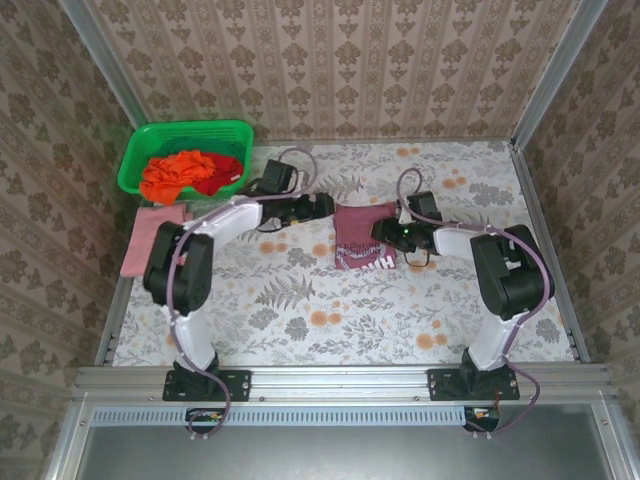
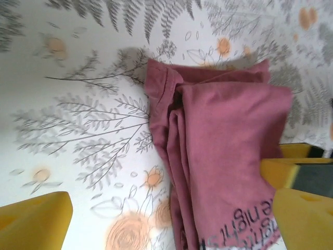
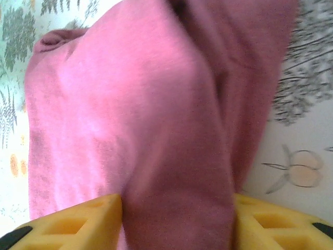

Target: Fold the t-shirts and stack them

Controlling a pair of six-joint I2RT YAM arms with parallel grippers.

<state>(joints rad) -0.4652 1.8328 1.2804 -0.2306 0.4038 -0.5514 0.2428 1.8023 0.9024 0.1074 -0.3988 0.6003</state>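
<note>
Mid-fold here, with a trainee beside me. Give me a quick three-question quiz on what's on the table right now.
1. Where does the orange t-shirt lie? A: under the maroon t-shirt. B: in the green basket. C: at the table's right edge.
2. True or false: the light pink t-shirt lies on the maroon one.
3. Fill in: a fold of maroon cloth sits inside the ___ claw.
Key: 1 B. 2 false, it lies apart at the table's left edge. 3 right claw.

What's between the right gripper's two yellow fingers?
A thick fold of the dusty maroon cloth t-shirt fills the gap between the fingers, per the right wrist view.
</note>
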